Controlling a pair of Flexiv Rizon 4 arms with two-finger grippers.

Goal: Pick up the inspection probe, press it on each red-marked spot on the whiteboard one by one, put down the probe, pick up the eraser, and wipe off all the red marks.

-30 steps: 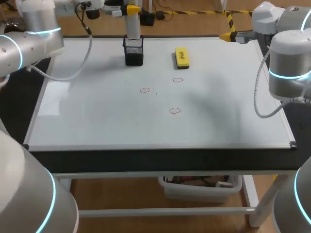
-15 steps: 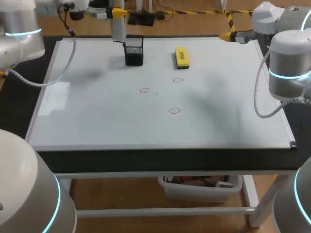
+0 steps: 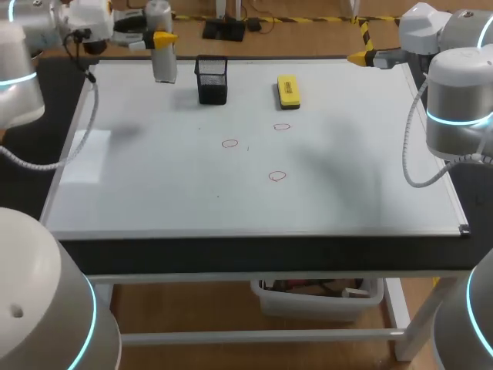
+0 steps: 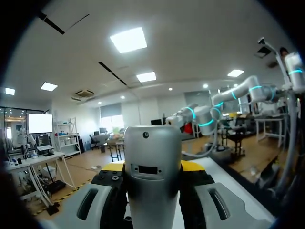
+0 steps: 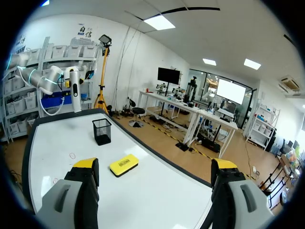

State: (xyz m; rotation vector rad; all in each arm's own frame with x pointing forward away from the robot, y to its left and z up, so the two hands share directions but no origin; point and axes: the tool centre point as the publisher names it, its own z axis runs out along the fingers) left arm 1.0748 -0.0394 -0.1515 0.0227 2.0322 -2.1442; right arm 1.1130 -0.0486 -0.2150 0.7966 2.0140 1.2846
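Observation:
My left gripper is shut on the grey cylindrical inspection probe, which it holds upright above the whiteboard's back left part, left of the black mesh holder. In the left wrist view the probe stands between the yellow-tipped fingers of that gripper. Three red marks lie mid-board. The yellow eraser lies right of the holder. My right gripper hangs open and empty at the board's back right corner; ahead of that gripper are the eraser and holder.
The whiteboard covers nearly the whole tabletop, with a thin frame along its edges. Its front half holds nothing. My right arm's grey links stand beside the board's right edge.
My left arm has carried the probe from above the black holder to the left, toward the board's back left corner. The right arm has not moved.

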